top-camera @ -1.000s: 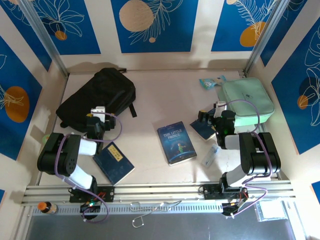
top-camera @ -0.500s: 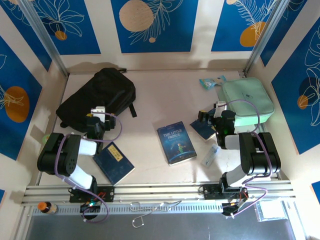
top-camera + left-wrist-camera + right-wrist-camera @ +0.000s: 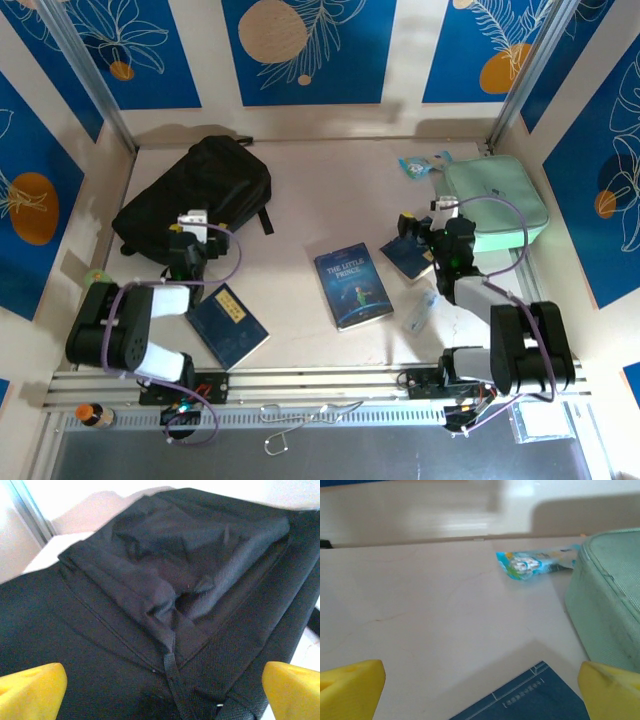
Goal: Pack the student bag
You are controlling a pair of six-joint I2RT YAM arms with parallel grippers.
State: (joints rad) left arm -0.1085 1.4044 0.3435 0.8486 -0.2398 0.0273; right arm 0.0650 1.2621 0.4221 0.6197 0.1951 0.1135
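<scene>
1. Student bag (image 3: 195,190): black, lying flat at the far left of the worktop (image 3: 330,190), its rounded top toward the back wall.
2. Left end effector (image 3: 188,245) sits at the bag's near edge. In the left wrist view its yellow fingertips (image 3: 30,690) are spread wide over the black fabric and a zip seam, gripping nothing.
3. Right end effector (image 3: 425,228) is also spread wide and empty. It hangs over a small dark blue booklet (image 3: 408,258), just beside the mint-green zip case (image 3: 495,205).
4. A blue snack packet (image 3: 418,165) lies by the case's far left corner.
5. A blue book (image 3: 352,285) lies mid-worktop, well apart from the bag.
6. A dark blue notebook (image 3: 228,325) lies near the left arm, and a small clear bottle (image 3: 420,312) near the right arm.
</scene>
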